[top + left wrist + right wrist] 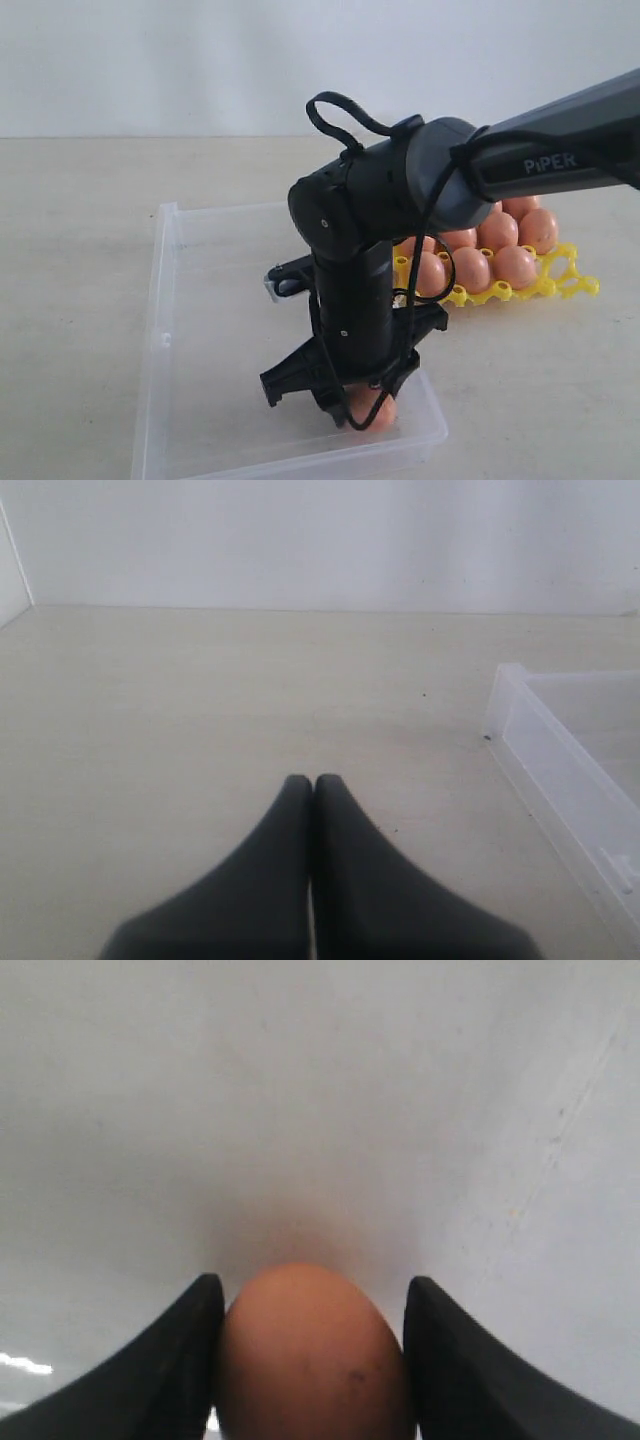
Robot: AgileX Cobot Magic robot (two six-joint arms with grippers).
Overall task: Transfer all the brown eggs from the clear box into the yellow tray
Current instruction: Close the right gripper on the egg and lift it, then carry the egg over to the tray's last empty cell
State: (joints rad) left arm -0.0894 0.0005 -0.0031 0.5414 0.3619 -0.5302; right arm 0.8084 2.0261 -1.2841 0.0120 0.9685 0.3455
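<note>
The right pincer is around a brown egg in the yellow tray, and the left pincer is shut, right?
Not quite. The exterior view shows the brown egg that the right pincer is around lying in the clear box, not the yellow tray. The left pincer is indeed shut.

eggs (514, 266): pinkish-brown, one dark-flecked; tray (572, 284): bright yellow; box (160, 330): clear; right tool (315, 1290): black; table (70, 250): beige

This looks like a robotics lab or test room: a bare, pale bench (80, 200) runs up to a plain white wall (150, 60). A black robot arm (560, 150) lettered PIPER, with a cable (340, 110) looped outside it, carries the right pincer (314, 1290) over the bench.
</note>
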